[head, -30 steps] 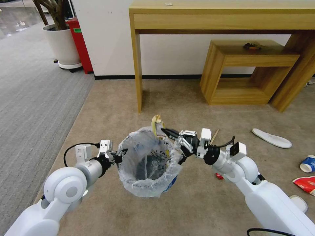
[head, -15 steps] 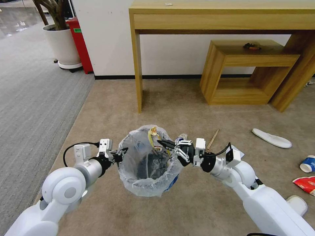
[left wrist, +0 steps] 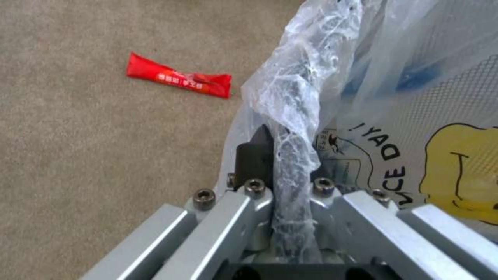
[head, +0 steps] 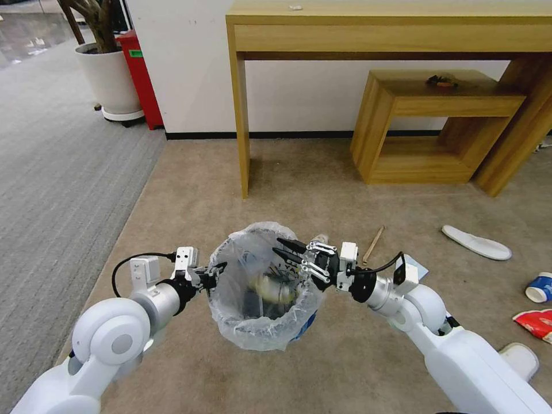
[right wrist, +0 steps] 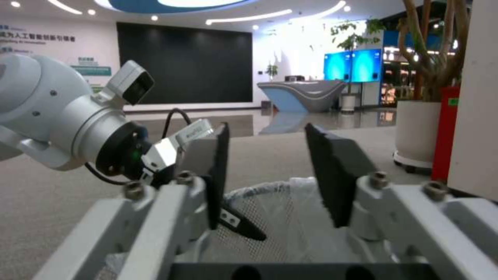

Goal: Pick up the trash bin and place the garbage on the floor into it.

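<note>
Your left hand (head: 214, 272) is clamped on the rim of the trash bin (head: 261, 322), holding it up above the floor (head: 322, 195). In the left wrist view the fingers (left wrist: 254, 159) pinch a twisted fold of the plastic liner (left wrist: 290, 116) with no gap between them. The bin sits between your two arms, its mouth open to the head camera.

Your right hand (head: 286, 251) is over the far right part of the bin's rim, its dark fingers (right wrist: 332, 175) spread apart with nothing between them. Inside the bin lies a pale yellowish piece of rubbish (head: 276, 289); it is blurred, so what it is remains hard to say, and it may be in mid-fall.

Garbage remains on the carpet. You have a red wrapper (left wrist: 179, 76) lying flat near the bin, a thin stick (head: 373, 244) just beyond your right wrist, a white slipper (head: 476, 242) farther right, a blue paper cup (head: 539, 287) on its side at the right edge, and a red-and-white item (head: 535, 322) just below that cup. Another white slipper (head: 520, 359) pokes out beside your right arm.
</note>
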Tool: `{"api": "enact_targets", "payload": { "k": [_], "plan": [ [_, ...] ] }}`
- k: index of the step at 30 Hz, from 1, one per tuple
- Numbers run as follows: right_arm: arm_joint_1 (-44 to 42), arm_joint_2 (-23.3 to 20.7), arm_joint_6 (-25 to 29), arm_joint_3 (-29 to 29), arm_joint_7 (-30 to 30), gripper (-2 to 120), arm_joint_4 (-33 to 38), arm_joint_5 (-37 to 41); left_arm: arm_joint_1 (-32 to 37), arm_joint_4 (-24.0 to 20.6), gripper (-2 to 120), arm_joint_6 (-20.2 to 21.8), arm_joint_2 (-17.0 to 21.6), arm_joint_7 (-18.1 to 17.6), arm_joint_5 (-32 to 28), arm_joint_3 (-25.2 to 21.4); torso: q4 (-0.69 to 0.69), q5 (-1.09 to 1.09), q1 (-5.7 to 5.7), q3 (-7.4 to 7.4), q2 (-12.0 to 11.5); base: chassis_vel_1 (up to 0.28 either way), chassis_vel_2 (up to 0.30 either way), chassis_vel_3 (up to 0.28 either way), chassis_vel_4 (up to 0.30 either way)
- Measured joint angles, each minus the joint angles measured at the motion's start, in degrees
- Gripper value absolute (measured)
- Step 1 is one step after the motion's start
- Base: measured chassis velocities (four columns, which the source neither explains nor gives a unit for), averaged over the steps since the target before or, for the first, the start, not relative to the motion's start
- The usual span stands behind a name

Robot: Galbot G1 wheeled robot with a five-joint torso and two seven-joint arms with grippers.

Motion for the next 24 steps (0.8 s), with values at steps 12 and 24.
{"api": "enact_targets", "payload": {
  "k": [12,24],
  "plan": [
    [-0.1,0.0,-0.1,0.3,0.2,85,0.4,0.1,0.6,-0.1,0,0.0,0.1,0.0,0.0,-0.4,0.00,0.00,0.00,0.00,0.0,0.000,0.000,0.000,0.000],
    [-1.3,-0.2,0.1,3.9,16.1,100,4.0,4.8,3.8,-0.4,0,0.0,-0.1,-4.7,0.8,-4.6,0.01,-0.01,0.00,0.00,0.0,0.000,0.000,0.000,0.000]
  ]
}}
